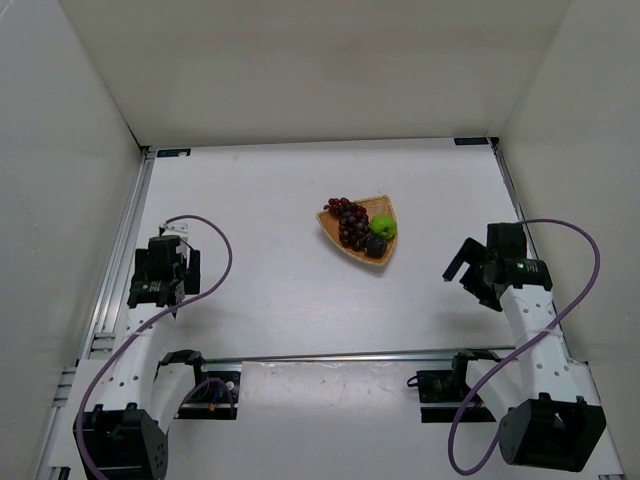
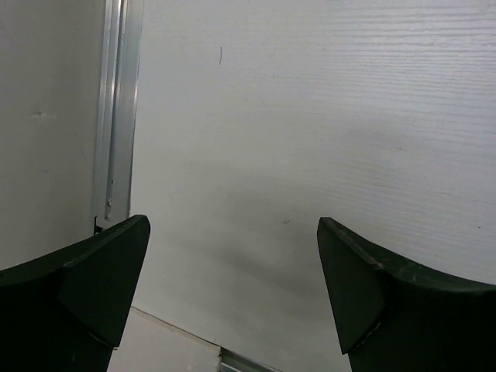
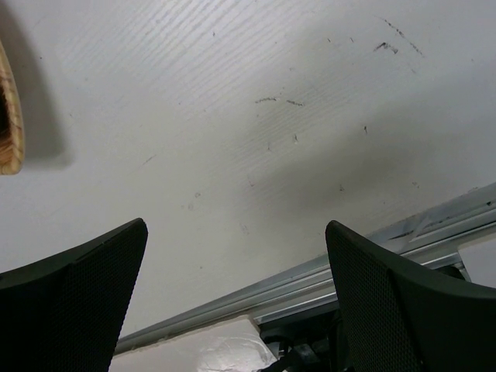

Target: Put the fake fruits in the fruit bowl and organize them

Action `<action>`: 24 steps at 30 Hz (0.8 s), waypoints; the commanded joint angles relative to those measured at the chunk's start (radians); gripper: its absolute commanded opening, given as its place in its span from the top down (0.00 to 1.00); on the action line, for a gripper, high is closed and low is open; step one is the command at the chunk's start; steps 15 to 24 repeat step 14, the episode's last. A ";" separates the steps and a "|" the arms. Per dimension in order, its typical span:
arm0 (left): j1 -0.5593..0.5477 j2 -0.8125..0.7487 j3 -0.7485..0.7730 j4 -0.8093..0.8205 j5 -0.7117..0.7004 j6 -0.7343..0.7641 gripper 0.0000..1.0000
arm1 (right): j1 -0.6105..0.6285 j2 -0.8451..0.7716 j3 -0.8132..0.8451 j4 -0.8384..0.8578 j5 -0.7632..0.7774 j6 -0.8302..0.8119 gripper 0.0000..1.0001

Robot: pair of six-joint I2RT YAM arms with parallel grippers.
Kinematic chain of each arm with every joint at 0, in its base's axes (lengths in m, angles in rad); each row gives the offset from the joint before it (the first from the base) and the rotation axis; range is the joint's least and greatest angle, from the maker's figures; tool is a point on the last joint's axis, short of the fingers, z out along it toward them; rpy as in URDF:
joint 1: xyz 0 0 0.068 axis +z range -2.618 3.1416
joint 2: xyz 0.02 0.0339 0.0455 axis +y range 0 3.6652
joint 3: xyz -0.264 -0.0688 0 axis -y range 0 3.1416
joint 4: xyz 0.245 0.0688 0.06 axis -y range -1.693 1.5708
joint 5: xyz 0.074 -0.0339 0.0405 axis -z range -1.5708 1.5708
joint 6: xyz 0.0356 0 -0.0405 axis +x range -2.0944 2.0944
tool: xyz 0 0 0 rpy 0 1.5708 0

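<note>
The tan wicker fruit bowl [image 1: 328,221] sits mid-table in the top view. In it lie the dark red-purple grape bunch [image 1: 348,219], the bright green round fruit [image 1: 384,225] and the dark blackish-purple round fruit [image 1: 376,245]. My left gripper [image 1: 153,296] is open and empty, far left of the bowl near the side rail. My right gripper [image 1: 463,269] is open and empty, to the right of the bowl and a little nearer. The bowl's rim [image 3: 8,116] shows at the left edge of the right wrist view. The left wrist view shows only bare table between the fingers [image 2: 93,287].
A metal rail [image 1: 120,250] runs along the table's left edge and another rail [image 1: 340,355] crosses in front of the arm bases. White walls enclose the table on three sides. Purple cables loop beside both arms.
</note>
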 commanded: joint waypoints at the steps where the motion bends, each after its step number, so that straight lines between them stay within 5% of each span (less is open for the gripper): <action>1: 0.013 -0.021 -0.005 0.017 0.068 -0.002 0.00 | -0.005 -0.021 -0.021 0.012 -0.014 -0.003 0.00; 24: 0.023 -0.001 -0.005 0.017 0.078 -0.002 0.00 | -0.005 -0.058 -0.041 0.021 0.004 -0.003 0.00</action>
